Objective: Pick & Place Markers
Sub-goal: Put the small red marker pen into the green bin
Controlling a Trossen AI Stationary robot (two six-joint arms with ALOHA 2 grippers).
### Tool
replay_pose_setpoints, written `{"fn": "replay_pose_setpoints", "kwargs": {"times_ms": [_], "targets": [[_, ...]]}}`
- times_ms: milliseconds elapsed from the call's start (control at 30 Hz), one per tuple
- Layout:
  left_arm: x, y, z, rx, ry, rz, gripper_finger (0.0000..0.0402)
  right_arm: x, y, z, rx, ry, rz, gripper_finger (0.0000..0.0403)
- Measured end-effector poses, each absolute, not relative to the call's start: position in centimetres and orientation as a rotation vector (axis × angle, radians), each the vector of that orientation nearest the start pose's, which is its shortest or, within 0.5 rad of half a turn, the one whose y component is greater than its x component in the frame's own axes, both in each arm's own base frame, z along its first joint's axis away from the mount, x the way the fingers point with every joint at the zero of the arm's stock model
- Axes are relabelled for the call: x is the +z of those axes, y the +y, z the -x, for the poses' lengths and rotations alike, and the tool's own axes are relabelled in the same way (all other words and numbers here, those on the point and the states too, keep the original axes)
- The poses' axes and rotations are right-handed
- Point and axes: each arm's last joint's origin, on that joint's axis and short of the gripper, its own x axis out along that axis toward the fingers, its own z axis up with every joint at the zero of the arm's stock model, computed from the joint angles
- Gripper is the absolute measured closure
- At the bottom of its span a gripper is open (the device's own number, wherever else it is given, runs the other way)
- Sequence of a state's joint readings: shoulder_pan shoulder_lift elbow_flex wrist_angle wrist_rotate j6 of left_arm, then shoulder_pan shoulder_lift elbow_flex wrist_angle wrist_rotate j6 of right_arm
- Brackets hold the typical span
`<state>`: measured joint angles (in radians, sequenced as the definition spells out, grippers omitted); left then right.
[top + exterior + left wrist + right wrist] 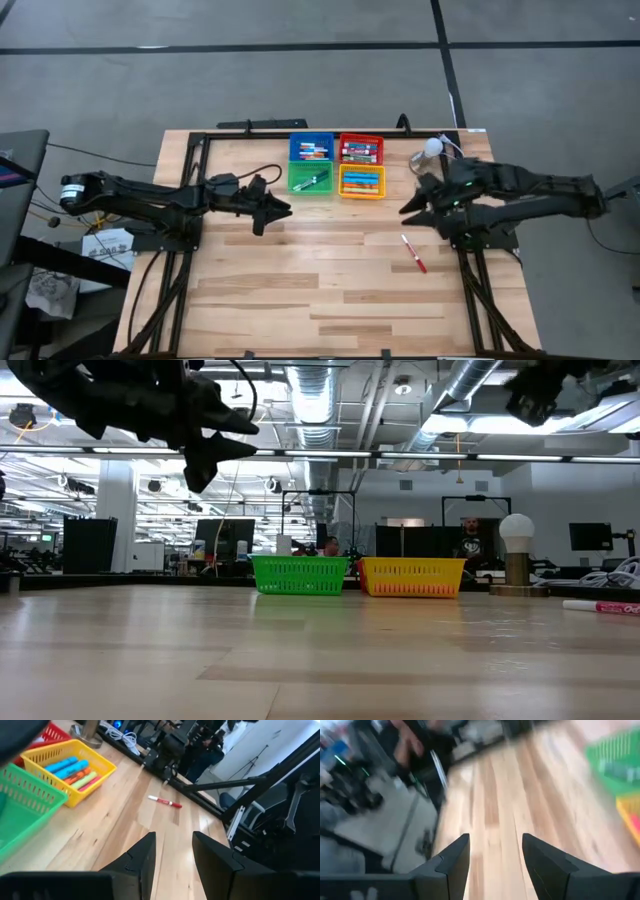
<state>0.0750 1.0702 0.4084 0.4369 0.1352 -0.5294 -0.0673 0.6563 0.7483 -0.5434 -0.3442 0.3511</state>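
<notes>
Right gripper (408,212) hangs above the table with its fingers (454,855) parted and nothing between them, as its wrist view shows against bare wood. From it, seen from above with twelve o'clock at the far edge of the table, the one loose marker (414,253) lies at about six o'clock, near but clear of the arm, flat on the boards with its red cap toward the near edge. At about ten o'clock stand the four bins: blue (311,147) and red (361,149) behind, green (310,178) and yellow (361,181) in front, all touching, each already holding markers. A white bulb on a stand (433,148) sits at twelve o'clock from the gripper.

Left gripper (286,210) hovers just this side of the green bin, at nine o'clock from the right one, fingers (142,857) also apart and empty; its camera looks across at the same marker (165,802).

Judging by how things lie, the step in hand is fetching that last marker, and the right arm is the nearer. It would do well to turn the wrist so the fingers straddle the barrel crosswise, come straight down, and close at mid-barrel so the marker does not roll or tip.

No brand or writing can be read on the markers or bins.
</notes>
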Motion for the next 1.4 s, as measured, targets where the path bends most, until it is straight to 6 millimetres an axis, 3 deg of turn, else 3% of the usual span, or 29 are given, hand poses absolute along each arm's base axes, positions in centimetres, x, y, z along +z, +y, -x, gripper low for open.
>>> {"fn": "replay_pose_setpoints", "kwargs": {"times_ms": [233, 467, 833, 1033, 1400], "targets": [[21.0, 1.2, -21.8, -0.001, 0.233, 0.544, 0.0274, 28.8, 1.6, -15.6, 0.147, 0.9, -0.511, 0.0233], [21.1, 1.2, -21.8, -0.011, 0.229, 0.519, 0.0274, 25.8, 3.5, -16.9, 0.054, 1.235, -0.574, 0.0233], [21.2, 1.1, -21.8, -0.047, 0.224, 0.519, 0.0274, 22.5, 6.1, -18.8, -0.221, 1.458, -0.689, 0.0233], [21.3, 1.1, -21.8, -0.049, 0.217, 0.517, 0.0274, 20.8, 7.1, -19.4, -0.364, 1.517, -0.661, 0.023], [21.4, 1.1, -21.8, -0.051, 0.211, 0.516, 0.0274, 19.4, 6.7, -19.7, -0.449, 1.577, -0.608, 0.0192]]}}
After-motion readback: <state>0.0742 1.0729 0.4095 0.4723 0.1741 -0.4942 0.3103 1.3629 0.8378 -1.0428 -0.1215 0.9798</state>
